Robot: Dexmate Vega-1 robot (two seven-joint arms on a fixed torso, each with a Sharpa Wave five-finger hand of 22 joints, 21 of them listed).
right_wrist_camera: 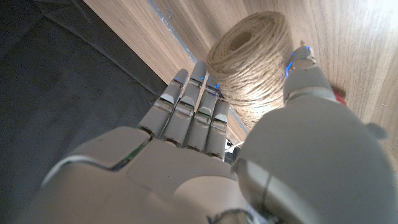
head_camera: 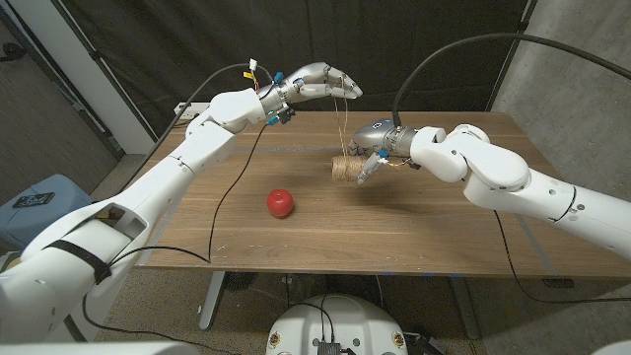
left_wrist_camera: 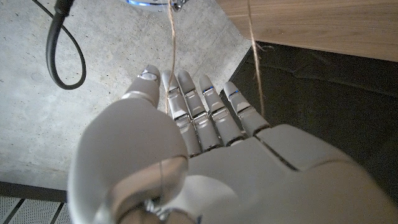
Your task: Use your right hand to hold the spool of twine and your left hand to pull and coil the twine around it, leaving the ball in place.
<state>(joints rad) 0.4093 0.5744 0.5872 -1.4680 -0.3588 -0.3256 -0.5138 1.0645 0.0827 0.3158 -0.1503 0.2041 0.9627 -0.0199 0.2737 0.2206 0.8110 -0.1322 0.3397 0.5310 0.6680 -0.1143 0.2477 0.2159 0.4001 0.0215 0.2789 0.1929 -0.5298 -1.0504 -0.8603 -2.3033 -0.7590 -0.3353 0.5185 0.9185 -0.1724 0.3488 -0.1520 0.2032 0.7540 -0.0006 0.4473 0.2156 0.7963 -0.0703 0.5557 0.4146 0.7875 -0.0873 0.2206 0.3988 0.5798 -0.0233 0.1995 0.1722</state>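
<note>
The spool of twine is held on its side above the middle of the wooden table. My right hand grips it from the right. In the right wrist view, the fingers lie along one side of the spool and the thumb along the other. My left hand is raised above the table's far edge, fingers bent. Two strands of twine run down from it to the spool. In the left wrist view a strand of twine passes between thumb and fingers of the left hand. The red ball sits left of the spool.
A black cable from my left arm trails across the table's left part to its front edge. A blue bin stands on the floor at the left. A dark curtain hangs behind the table.
</note>
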